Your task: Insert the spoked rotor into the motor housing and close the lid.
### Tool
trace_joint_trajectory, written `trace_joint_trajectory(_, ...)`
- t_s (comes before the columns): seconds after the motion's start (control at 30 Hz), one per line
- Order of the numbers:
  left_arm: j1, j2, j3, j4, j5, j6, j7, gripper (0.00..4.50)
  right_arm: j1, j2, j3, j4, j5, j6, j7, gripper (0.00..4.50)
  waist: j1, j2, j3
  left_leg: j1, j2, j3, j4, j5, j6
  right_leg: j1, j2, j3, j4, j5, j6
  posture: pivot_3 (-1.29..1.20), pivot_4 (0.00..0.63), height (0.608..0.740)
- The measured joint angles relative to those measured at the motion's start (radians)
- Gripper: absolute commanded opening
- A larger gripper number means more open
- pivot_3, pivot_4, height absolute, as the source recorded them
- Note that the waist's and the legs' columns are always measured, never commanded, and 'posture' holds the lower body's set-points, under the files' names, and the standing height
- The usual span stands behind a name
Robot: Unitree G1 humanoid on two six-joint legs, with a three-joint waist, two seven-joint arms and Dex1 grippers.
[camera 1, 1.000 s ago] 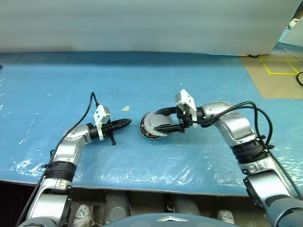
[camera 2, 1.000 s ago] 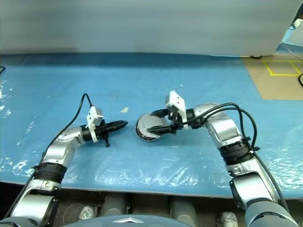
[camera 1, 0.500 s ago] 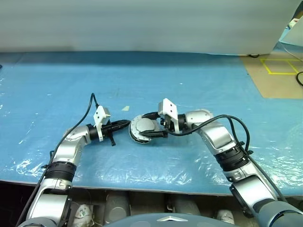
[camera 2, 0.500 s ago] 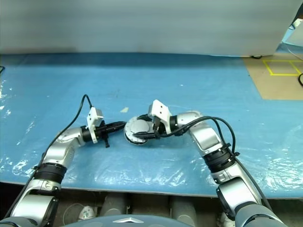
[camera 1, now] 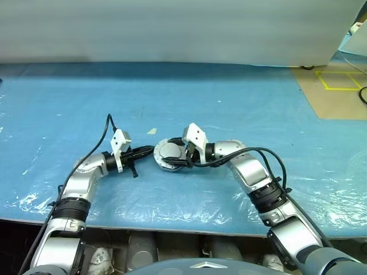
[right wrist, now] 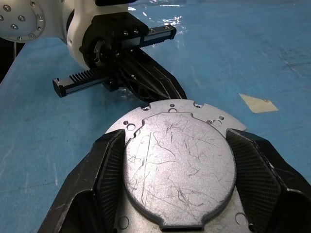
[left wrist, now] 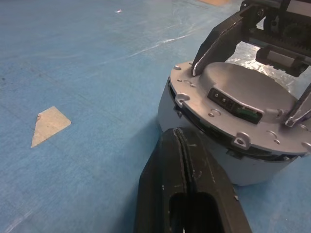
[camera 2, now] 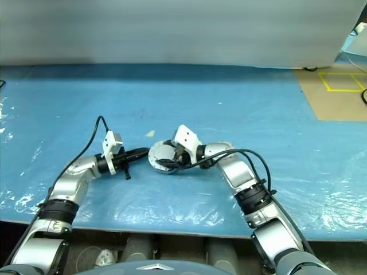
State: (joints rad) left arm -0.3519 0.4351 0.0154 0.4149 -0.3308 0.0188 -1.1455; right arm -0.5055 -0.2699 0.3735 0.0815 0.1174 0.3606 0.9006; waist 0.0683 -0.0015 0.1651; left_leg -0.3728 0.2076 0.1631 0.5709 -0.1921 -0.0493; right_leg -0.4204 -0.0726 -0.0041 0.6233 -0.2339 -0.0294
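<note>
The round silver-grey lid (right wrist: 180, 165) sits on top of the motor housing (left wrist: 170, 114), a pale round body standing on the blue table. My right gripper (camera 1: 168, 156) reaches in from the right, its two black fingers (right wrist: 109, 160) clamped on opposite sides of the lid's raised centre. The left gripper (left wrist: 179, 141) is shut and empty, pointing right, its tip close beside the housing's wall. It also shows in the right wrist view, just past the lid, as the left gripper (right wrist: 160, 85). The spoked rotor is hidden.
A blue plastic-covered table (camera 1: 246, 103) spreads all around. A small pale tape scrap (camera 1: 151, 131) lies just behind the grippers. The table's front edge (camera 1: 172, 220) runs close below the arms. Yellow floor markings (camera 1: 344, 80) show far right.
My right gripper has carried the lid and housing leftward and down, up to the left gripper's tip. The left gripper has stayed in place and shut.
</note>
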Motion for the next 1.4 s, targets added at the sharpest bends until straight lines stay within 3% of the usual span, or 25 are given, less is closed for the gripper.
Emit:
trace_joint_trajectory(0.63, 0.04, 0.031, 0.016, -0.082, -0.02, 0.005, -0.028, 0.0, 0.006, -0.023, 0.005, 0.0, -0.002, -0.032, 0.049, 2.94, -0.001, 0.0, 0.0, 0.001, 0.0, 0.0, 0.0, 0.0, 0.0, 0.0, 0.0, 0.0, 0.0, 0.0, 0.0, 0.0, 0.15, 0.74)
trace_joint_trajectory(0.97, 0.044, 0.02, 0.01, -0.105, -0.02, 0.024, -0.028, 0.0, 0.005, -0.017, -0.029, -0.022, 0.085, 0.108, 0.101, 2.94, -0.001, 0.0, 0.0, 0.001, 0.0, 0.0, 0.0, 0.0, 0.0, 0.0, 0.0, 0.0, 0.0, 0.0, 0.0, 0.0, 0.15, 0.74)
trace_joint_trajectory(1.4, 0.079, 0.025, -0.001, -0.142, -0.029, 0.036, -0.028, 0.0, 0.0, -0.036, -0.015, -0.036, 0.078, 0.105, 0.114, 2.94, 0.0, 0.0, 0.0, 0.001, 0.0, 0.0, 0.0, 0.0, 0.0, 0.0, 0.0, 0.0, 0.0, 0.0, 0.0, 0.0, 0.15, 0.74)
